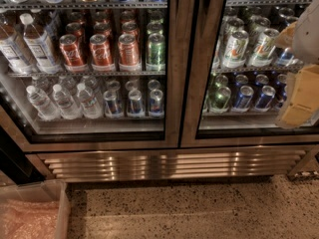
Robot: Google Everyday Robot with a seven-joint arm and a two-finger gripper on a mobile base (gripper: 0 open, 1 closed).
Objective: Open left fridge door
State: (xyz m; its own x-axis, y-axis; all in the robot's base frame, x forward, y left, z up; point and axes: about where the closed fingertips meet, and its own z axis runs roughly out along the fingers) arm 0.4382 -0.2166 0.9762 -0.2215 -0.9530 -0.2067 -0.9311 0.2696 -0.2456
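Note:
The left fridge door (pixel 172 68) is a tall glass pane in a wide brushed bronze-steel frame. Through it I see red soda cans (pixel 101 50), clear water bottles (pixel 37 44) and small blue cans on the lower shelf. It appears shut, its frame meeting the right door (pixel 192 83) at the centre. My gripper (pixel 300 96), beige-yellow with a white arm part above, is at the right edge of the view, in front of the right door and far from the left door.
The right door shows white-green and blue cans (pixel 234 49). A ribbed steel grille (pixel 169 164) runs below both doors. The floor (pixel 199 208) is speckled. A clear plastic bin (pixel 32 213) with pinkish contents stands at the bottom left.

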